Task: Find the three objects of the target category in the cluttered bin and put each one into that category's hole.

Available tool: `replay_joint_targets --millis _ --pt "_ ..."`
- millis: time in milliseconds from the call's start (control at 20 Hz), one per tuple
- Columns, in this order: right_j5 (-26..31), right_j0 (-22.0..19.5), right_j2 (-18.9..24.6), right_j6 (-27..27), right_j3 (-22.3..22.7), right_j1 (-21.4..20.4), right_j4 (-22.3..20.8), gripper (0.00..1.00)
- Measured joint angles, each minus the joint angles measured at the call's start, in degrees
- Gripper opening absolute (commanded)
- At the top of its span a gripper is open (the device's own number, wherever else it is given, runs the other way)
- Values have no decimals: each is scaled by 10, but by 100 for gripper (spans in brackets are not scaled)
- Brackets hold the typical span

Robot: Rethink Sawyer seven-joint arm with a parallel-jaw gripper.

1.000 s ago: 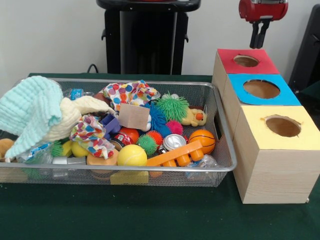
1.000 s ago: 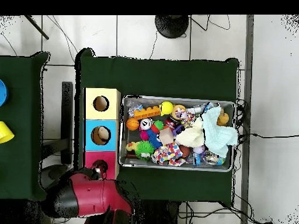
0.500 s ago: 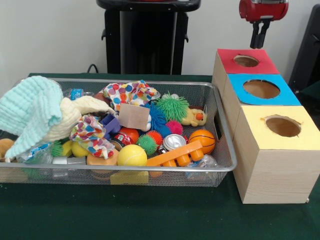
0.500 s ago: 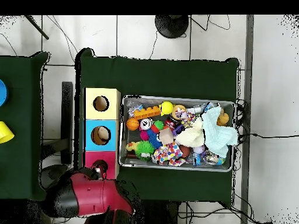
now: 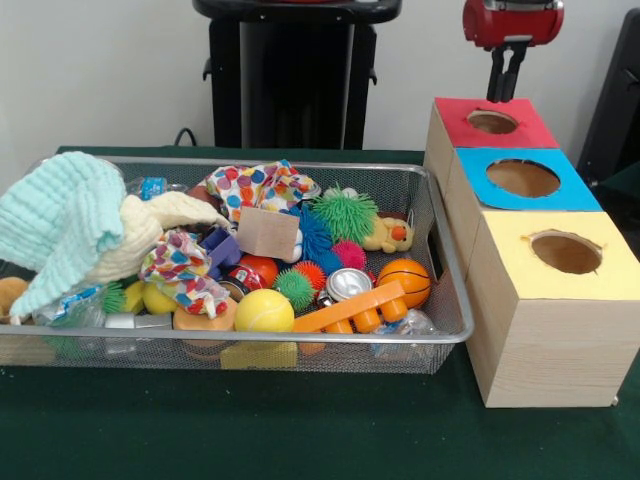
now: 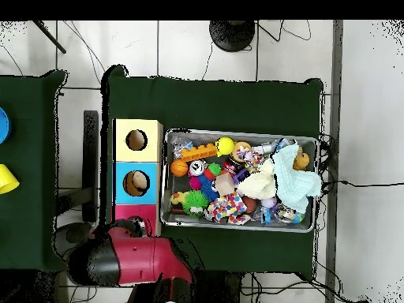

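Note:
The wire mesh bin (image 5: pixel 250 340) is full of clutter and also shows in the overhead view (image 6: pixel 237 132). A yellow duck plush (image 5: pixel 390 235) lies at its right end by a green spiky ball (image 5: pixel 345 213). A tan furry plush (image 5: pixel 10 292) peeks out at the far left, under the mint cloth (image 5: pixel 60 225). No tiger-striped plush shows. The red-topped box (image 5: pixel 455 125) with its round hole (image 5: pixel 492 122) stands behind the blue one. My gripper (image 5: pixel 505 88) hangs just above the hole, closed and empty. In the overhead view the red arm (image 6: pixel 126 260) covers it.
The blue-topped box (image 5: pixel 575 195) and the yellow-topped box (image 5: pixel 510 255) stand in a row in front of the red one, right of the bin. A small basketball (image 5: pixel 404 280), a yellow ball (image 5: pixel 263 312), spiky balls and patterned cloths lie in the bin. The black pedestal (image 5: pixel 295 70) stands behind.
My gripper has moved a little left above the red box. Nothing in the bin has moved.

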Motion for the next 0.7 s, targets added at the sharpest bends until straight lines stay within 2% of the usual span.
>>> replay_joint_targets --millis 300,550,700 --pt "26 -25 0 0 -12 -4 0 0" --pt "87 -47 0 0 -42 -6 0 0" --pt "102 -56 1 0 -52 -7 0 0"
